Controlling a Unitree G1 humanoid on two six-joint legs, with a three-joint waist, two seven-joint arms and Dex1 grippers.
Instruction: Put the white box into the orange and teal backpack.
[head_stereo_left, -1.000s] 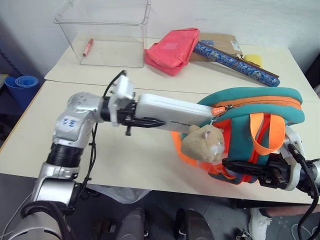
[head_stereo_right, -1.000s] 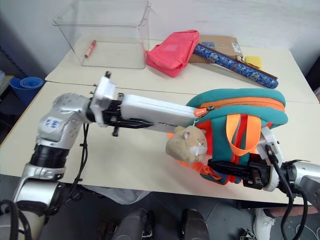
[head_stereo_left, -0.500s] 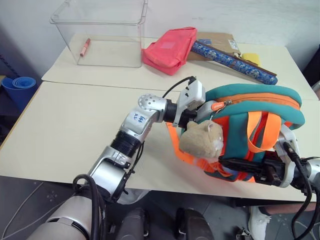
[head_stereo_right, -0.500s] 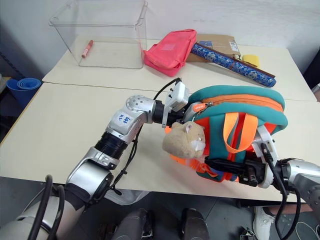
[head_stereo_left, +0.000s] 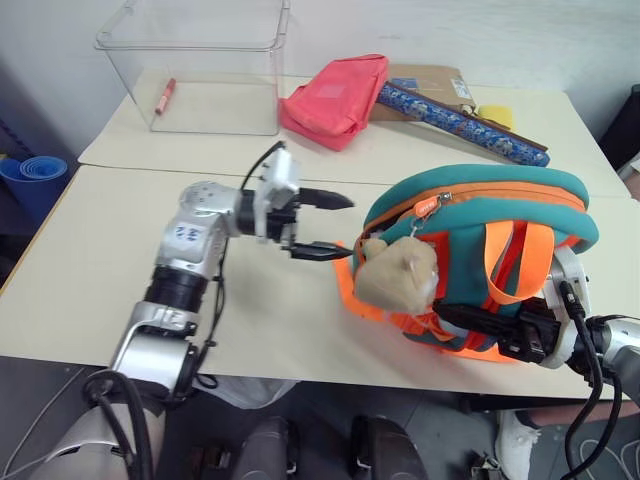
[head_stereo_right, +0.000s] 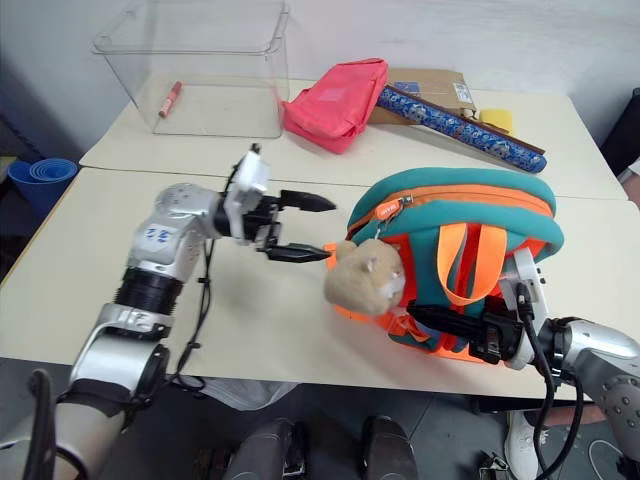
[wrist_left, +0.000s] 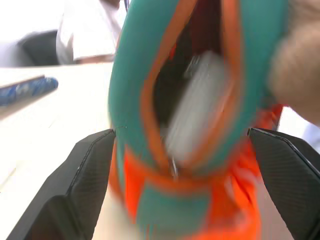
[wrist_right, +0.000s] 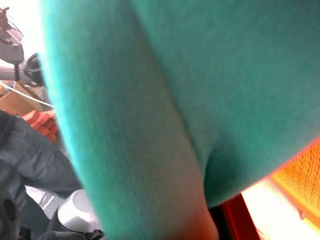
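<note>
White box (wrist_left: 197, 110) now lies inside the orange and teal backpack (head_stereo_left: 480, 255), glimpsed as a pale blurred slab through the open zip mouth straight ahead of the left gripper (head_stereo_left: 328, 226). A second ago that gripper carried the box toward the opening; half a second ago it was pushed in at the mouth; now it has drawn back just outside, empty, its two black fingers spread wide apart. By my reading the box is delivered and little is left but to clear the arm. The backpack stands on its side on the table (head_stereo_left: 90, 260), mouth facing the left gripper, a tan plush animal (head_stereo_left: 395, 275) hanging just past the lower finger. The right gripper (head_stereo_left: 520, 335), fingers together, looks clamped on the backpack's lower edge at its far side, steadying it.
</note>
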